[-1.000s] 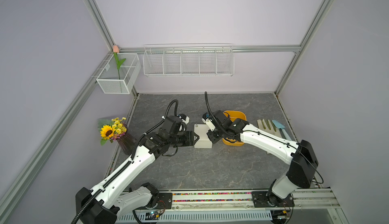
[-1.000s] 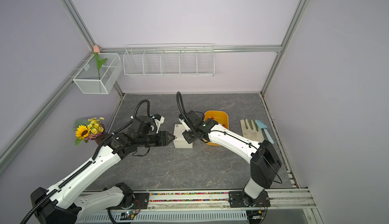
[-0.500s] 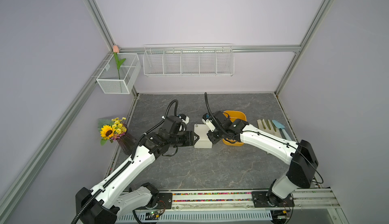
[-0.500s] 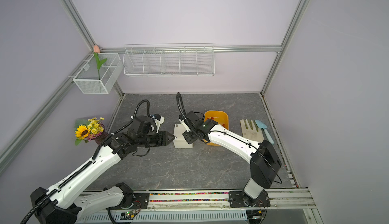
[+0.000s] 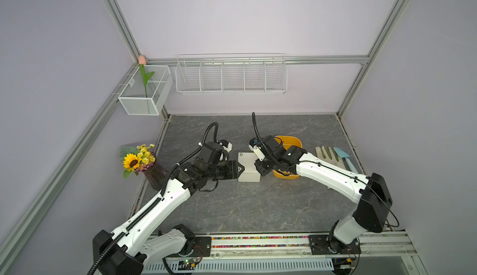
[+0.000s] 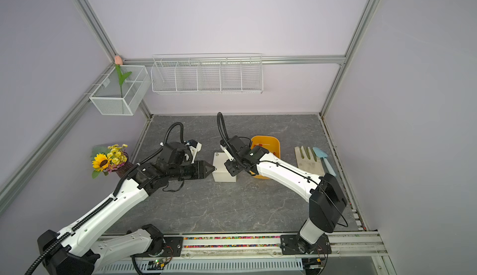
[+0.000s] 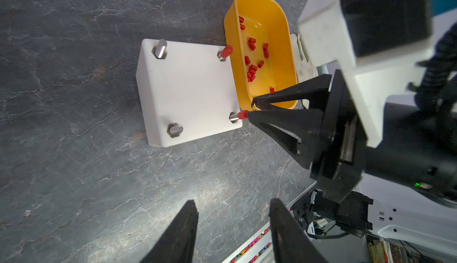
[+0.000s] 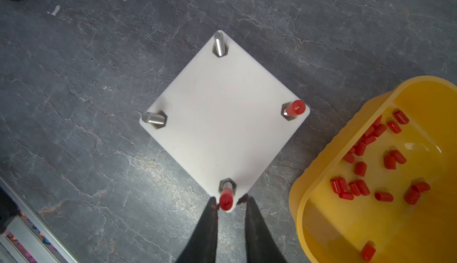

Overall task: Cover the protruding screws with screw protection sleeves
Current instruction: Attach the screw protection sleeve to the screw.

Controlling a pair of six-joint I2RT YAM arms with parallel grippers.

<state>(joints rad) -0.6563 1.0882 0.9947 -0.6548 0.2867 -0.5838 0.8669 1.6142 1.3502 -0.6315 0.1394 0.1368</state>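
Observation:
A white box (image 8: 222, 116) (image 5: 247, 165) stands on the dark table. Two of its protruding screws (image 8: 218, 43) (image 8: 153, 119) are bare. The two nearer the tray carry red screw protection sleeves (image 8: 294, 107) (image 8: 226, 200). My right gripper (image 8: 230, 198) (image 7: 251, 107) is open. Its jaws stand slightly apart around the nearer sleeved screw, and that sleeve lies close to one finger. My left gripper (image 7: 232, 206) (image 5: 241, 169) is open with nothing between its fingers, level with the box's left side. Several loose sleeves (image 8: 358, 187) lie in the yellow tray (image 8: 309, 175).
The yellow tray (image 5: 294, 142) sits just right of the box. A glove (image 5: 326, 155) and a blue trowel (image 5: 342, 155) lie at the far right. A vase of sunflowers (image 5: 139, 160) stands at the left edge. Wire baskets (image 5: 229, 74) hang on the back wall.
The right gripper's jaws have parted a little around the sleeve on the near screw. Neither arm has visibly shifted, and the left gripper is unchanged.

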